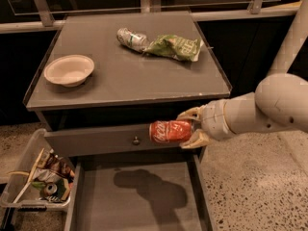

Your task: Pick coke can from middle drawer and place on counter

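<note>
The red coke can lies sideways in my gripper, which is shut on it from the right. The can hangs in the air above the open middle drawer, level with the grey drawer front with the knob and just below the counter's front edge. The drawer's bare grey floor carries the shadow of the can and arm. The counter is the flat grey cabinet top behind and above the can. My pale arm reaches in from the right.
On the counter stand a pale bowl at the left, a crushed silvery can and a green bag at the back. A clear bin of rubbish sits on the floor left of the drawer.
</note>
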Controlling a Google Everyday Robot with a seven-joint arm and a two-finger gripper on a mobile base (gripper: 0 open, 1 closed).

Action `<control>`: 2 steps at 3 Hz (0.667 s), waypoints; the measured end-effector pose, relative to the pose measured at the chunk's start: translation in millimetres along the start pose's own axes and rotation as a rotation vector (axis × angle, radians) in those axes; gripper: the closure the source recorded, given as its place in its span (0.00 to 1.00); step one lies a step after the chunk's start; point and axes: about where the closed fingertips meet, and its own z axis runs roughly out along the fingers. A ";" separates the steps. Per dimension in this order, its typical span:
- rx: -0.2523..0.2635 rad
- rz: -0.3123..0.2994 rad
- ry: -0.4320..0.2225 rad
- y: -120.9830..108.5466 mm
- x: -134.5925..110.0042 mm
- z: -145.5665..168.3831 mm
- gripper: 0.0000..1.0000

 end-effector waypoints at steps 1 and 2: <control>0.047 -0.059 0.021 -27.4 -19.0 -33.4 1.00; 0.123 -0.088 0.060 -81.6 -26.9 -83.8 1.00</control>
